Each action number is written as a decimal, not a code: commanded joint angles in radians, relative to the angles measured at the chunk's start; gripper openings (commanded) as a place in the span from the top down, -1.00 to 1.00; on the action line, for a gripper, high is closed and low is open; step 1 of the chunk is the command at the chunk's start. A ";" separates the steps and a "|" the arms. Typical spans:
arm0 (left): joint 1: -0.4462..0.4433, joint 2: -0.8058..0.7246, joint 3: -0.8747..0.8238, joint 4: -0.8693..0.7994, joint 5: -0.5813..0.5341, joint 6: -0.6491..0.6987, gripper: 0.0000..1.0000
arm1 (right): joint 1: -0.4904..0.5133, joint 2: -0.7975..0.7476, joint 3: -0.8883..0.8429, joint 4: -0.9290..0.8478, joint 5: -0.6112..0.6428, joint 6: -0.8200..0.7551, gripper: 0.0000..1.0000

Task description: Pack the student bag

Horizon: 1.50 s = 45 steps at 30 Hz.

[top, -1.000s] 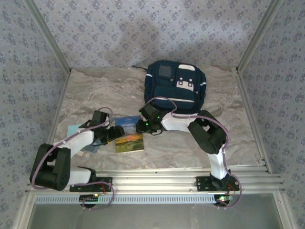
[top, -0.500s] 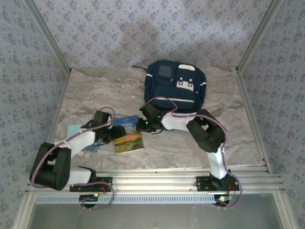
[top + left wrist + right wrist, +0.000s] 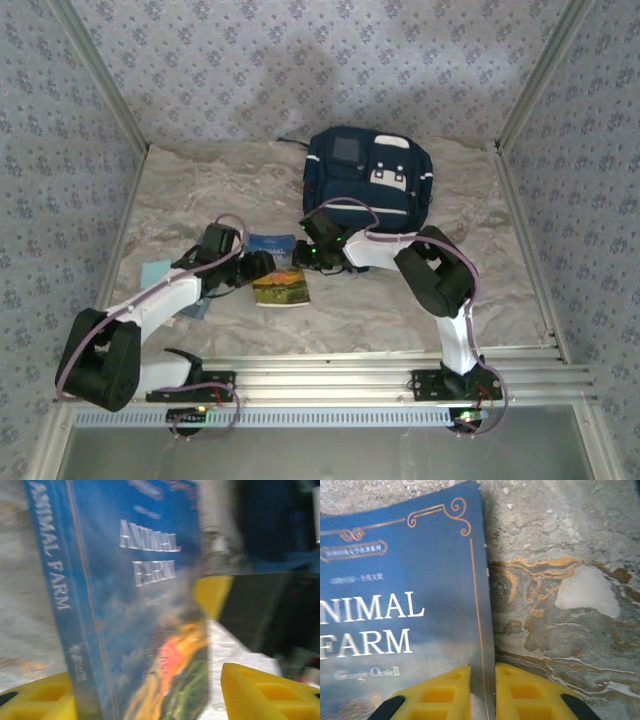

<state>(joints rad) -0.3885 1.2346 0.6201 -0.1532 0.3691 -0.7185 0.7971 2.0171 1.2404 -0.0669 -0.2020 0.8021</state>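
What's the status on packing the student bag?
Right gripper shut on book edge. Left gripper open, straddling the book. Student bag behind, book not in yet. Right arm sits between book and bag.

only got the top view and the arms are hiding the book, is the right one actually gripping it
Observer: Yes, the right jaws are shut on the book at its cover edge, a yellow pad on either side.
Operator: which book is it
Observer: The cover reads Animal Farm, blue with gold trim.
Operator: and the left one
Observer: The left jaws are open with the book between them, its spine beside one pad and a gap before the other.
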 commanded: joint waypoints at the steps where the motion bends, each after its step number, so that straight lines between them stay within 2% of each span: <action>1: -0.022 -0.016 0.036 0.088 0.102 -0.005 -0.12 | 0.033 0.066 -0.025 -0.066 -0.023 0.017 0.64; 8: -0.022 0.037 0.024 0.087 0.091 0.009 0.03 | 0.030 0.058 -0.031 -0.064 -0.019 0.014 0.64; 11: -0.022 0.046 0.015 0.076 0.077 0.021 0.15 | 0.030 0.055 -0.032 -0.064 -0.018 0.012 0.63; 14: -0.021 0.055 0.013 0.064 0.065 0.030 0.39 | 0.024 0.052 -0.025 -0.066 -0.022 0.006 0.63; 16: -0.022 0.057 0.016 0.055 0.055 0.030 0.83 | 0.021 0.041 -0.020 -0.068 -0.026 0.000 0.62; 17: -0.021 0.055 0.019 0.046 0.049 0.031 0.98 | 0.018 0.032 -0.017 -0.072 -0.027 -0.003 0.62; 19: -0.021 0.045 0.035 0.009 0.030 0.044 1.00 | 0.012 0.011 -0.006 -0.086 -0.029 -0.016 0.60; 22: -0.019 0.013 0.068 -0.060 -0.024 0.065 1.00 | -0.009 -0.037 0.015 -0.111 -0.046 -0.033 0.46; 28: 0.019 -0.056 0.162 -0.150 -0.148 0.018 1.00 | -0.066 -0.184 0.062 -0.182 -0.046 -0.102 -0.29; 30: 0.039 -0.062 0.183 -0.104 -0.164 -0.048 1.00 | -0.085 -0.225 0.070 -0.198 -0.049 -0.118 -0.44; 32: 0.048 -0.051 0.207 -0.030 -0.185 -0.117 1.00 | -0.106 -0.268 0.061 -0.192 -0.058 -0.121 -0.80; 34: 0.046 -0.031 0.236 0.037 -0.216 -0.166 1.00 | -0.125 -0.300 0.059 -0.184 -0.085 -0.120 -0.99; 39: 0.039 0.026 0.261 0.283 -0.278 -0.300 1.00 | -0.161 -0.349 0.015 -0.079 -0.161 -0.051 -1.00; 45: -0.029 0.072 0.294 0.460 -0.387 -0.356 1.00 | -0.169 -0.356 -0.140 0.282 -0.262 0.142 -0.99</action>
<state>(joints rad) -0.3840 1.3098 0.8570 0.0906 0.0574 -1.0149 0.6296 1.6714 1.1687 0.0151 -0.3882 0.8196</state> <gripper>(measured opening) 0.122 0.997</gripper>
